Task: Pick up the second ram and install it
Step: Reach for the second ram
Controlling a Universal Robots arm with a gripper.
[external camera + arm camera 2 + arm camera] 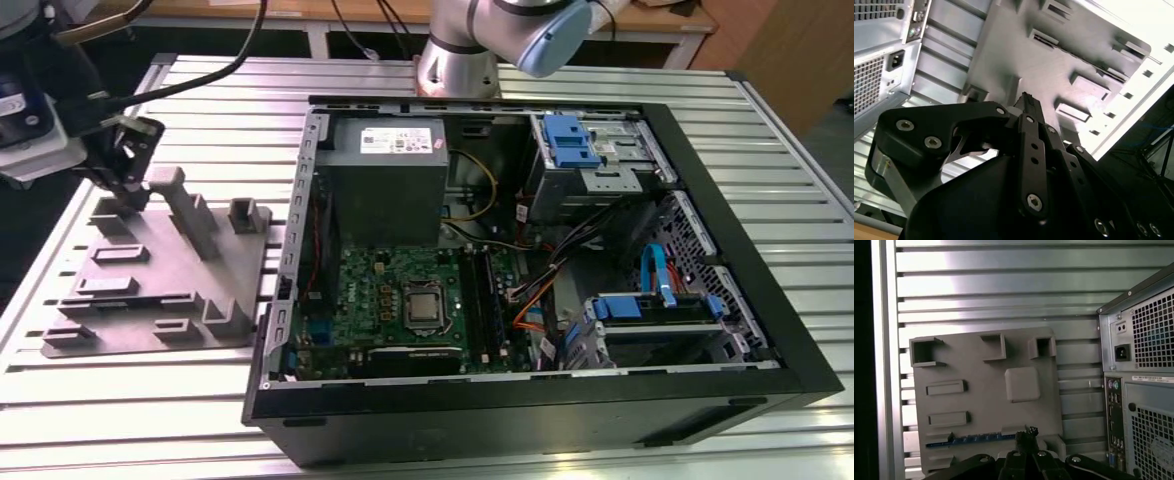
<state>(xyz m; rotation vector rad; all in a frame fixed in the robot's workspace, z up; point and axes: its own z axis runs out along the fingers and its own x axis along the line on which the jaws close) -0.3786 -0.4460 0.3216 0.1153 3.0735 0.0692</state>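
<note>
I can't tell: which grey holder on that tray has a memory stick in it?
The long holder by the claw, with a dark bluish stick; the others look empty.

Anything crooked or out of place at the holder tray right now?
Nothing stands out. The second ram lies straight in the grey holder tray, which sits flat on the slatted table. The gripper is near one end of the ram.

Holder tray (pixel 984 405) shown in plain matte grey, second ram (pixel 969 440) seen as a dark strip edged in blue, gripper (pixel 1026 434) finished in black, motherboard (pixel 367 285) coloured green, computer case (pixel 467 430) painted black, table (pixel 134 420) ribbed in silver.
</note>
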